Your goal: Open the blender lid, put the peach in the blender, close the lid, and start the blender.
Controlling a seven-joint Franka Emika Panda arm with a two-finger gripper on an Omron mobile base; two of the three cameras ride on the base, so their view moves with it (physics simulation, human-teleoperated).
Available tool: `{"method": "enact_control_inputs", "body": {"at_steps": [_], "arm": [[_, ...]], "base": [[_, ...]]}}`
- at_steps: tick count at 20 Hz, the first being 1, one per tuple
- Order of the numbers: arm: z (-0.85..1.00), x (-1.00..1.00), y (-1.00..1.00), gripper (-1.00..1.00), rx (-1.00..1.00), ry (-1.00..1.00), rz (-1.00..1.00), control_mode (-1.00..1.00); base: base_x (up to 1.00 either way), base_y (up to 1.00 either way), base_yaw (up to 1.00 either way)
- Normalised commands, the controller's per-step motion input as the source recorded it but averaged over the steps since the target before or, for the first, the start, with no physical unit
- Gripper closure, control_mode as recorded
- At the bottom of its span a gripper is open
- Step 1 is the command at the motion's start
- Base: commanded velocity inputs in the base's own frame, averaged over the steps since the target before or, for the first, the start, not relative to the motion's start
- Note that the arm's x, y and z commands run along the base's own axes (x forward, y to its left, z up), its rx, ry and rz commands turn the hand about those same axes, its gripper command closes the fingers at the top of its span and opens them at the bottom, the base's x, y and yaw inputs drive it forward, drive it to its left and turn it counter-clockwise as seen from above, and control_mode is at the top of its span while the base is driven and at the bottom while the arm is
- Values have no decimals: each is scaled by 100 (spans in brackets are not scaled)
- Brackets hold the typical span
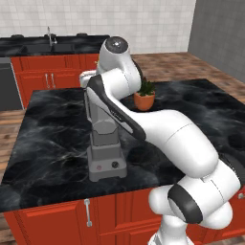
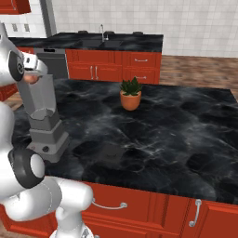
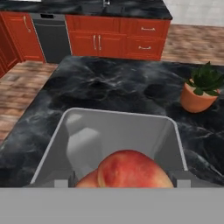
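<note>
Peach [image 3: 131,169] sits nearest the lens in the hand view, pressed between the two pale grey finger tips whose stubs [image 3: 62,183] show at either side of it, so the gripper [image 3: 122,183] reads as clamped on the fruit, its jaws held wide by it; just beyond and below the fruit gapes the open mouth of the blender [image 3: 109,131] jar, its pale rim bare and no cap on it, which suggests the lid step is done; the blender lid itself I cannot pick out in these views; from the left base view the blender [image 1: 105,148] stands near the front edge of the black marble island counter [image 1: 48,143], toward its left end, knob and red button facing the front, with the arm bent over its top; from the right base view a patch of orange [image 2: 30,78] shows at the jar's rim under the hand; farther back, toward the middle of the counter, stands a terracotta pot with a green plant [image 2: 130,95]; by my judgement the fruit is poised for release into the jar, and closing the lid and starting the machine remain.
</note>
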Motion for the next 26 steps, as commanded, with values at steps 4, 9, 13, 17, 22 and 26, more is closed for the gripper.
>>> {"method": "enact_control_inputs", "body": {"at_steps": [4, 9, 13, 17, 22, 26], "arm": [[-66, 26, 0, 100, 1, 5, 0, -100], [-65, 13, 0, 100, 2, 9, 0, -100], [-46, 0, 0, -100, 0, 4, 0, -100], [-9, 0, -4, -100, 1, 0, 0, -100], [-1, -1, -17, -100, 3, -1, 0, -100], [28, -1, -20, -100, 2, -5, 0, -100]], "base": [[0, 0, 0], [0, 0, 0], [0, 0, 0], [0, 0, 0], [0, 0, 0], [0, 0, 0]]}}
